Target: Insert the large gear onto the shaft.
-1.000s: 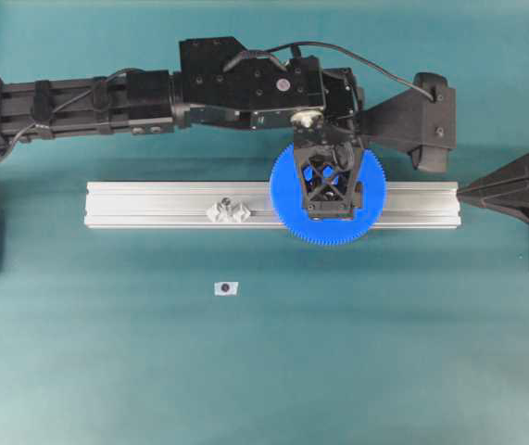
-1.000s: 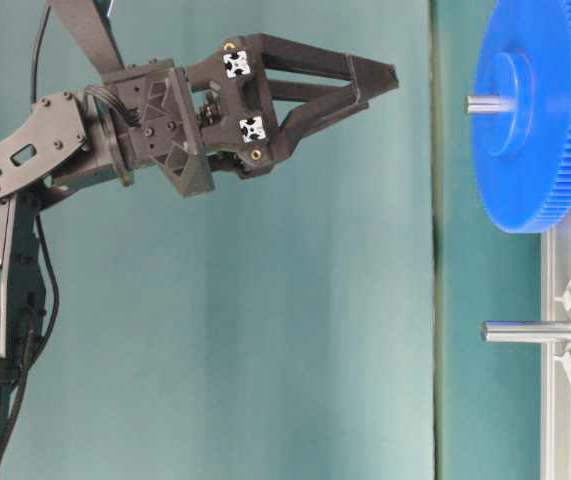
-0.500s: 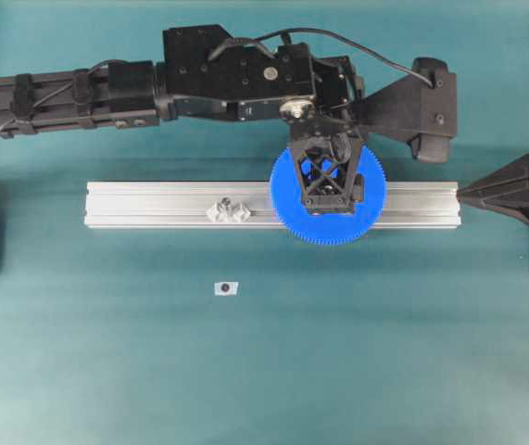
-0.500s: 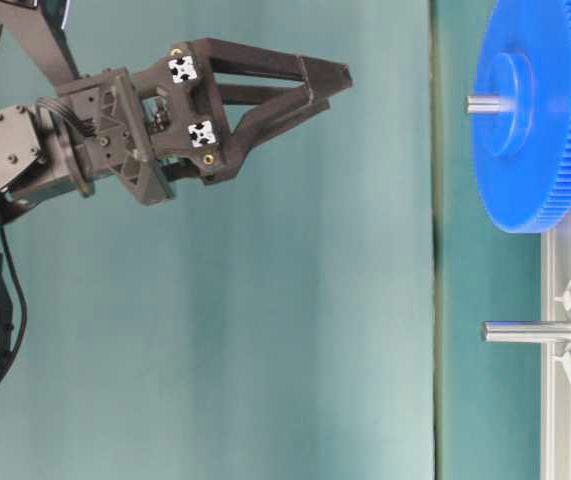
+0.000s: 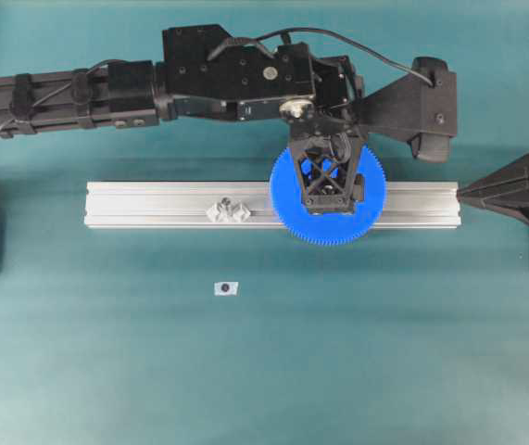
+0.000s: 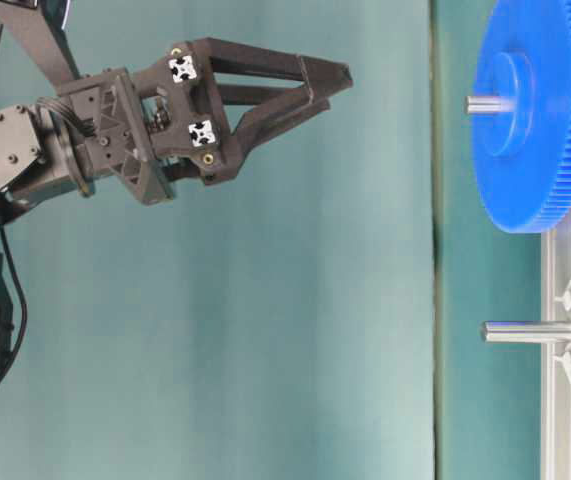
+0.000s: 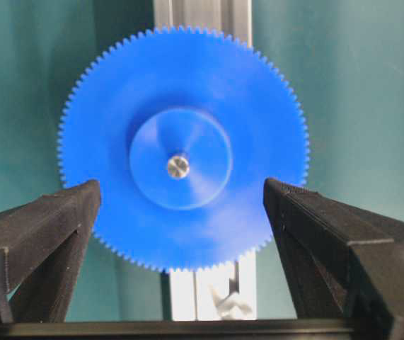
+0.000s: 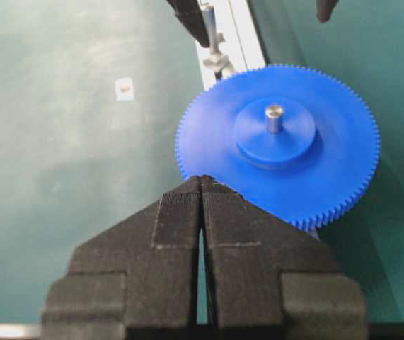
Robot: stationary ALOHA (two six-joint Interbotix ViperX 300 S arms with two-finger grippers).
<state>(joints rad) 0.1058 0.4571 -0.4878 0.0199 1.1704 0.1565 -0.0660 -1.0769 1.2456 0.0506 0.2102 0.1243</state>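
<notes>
1. Since the large gear [image 7: 182, 149] already sits on the shaft [image 7: 178, 167], whose silver tip pokes through the raised hub, the remaining risks look to me to lie in how the arms leave it.
2. Above the gear, the left gripper [image 7: 180, 212] hangs with its jaws spread wide on either side of the toothed rim, touching nothing and holding nothing. If it swings sideways instead of lifting further, the fingers should still pass clear above the teeth and the shaft.
3. From table level, the gear looks well down on the shaft against the aluminium rail [image 5: 153, 206], but I cannot tell whether it is fully seated; a half-seated hub could tilt or bind.
4. Off beyond the rail's end from the gear, the right gripper [image 8: 201, 185] is pressed shut and empty, pointing at the gear. A forward reach would nudge the rim.
5. Further along the rail from the gear stands a second, bare peg [image 6: 527, 331].
</notes>
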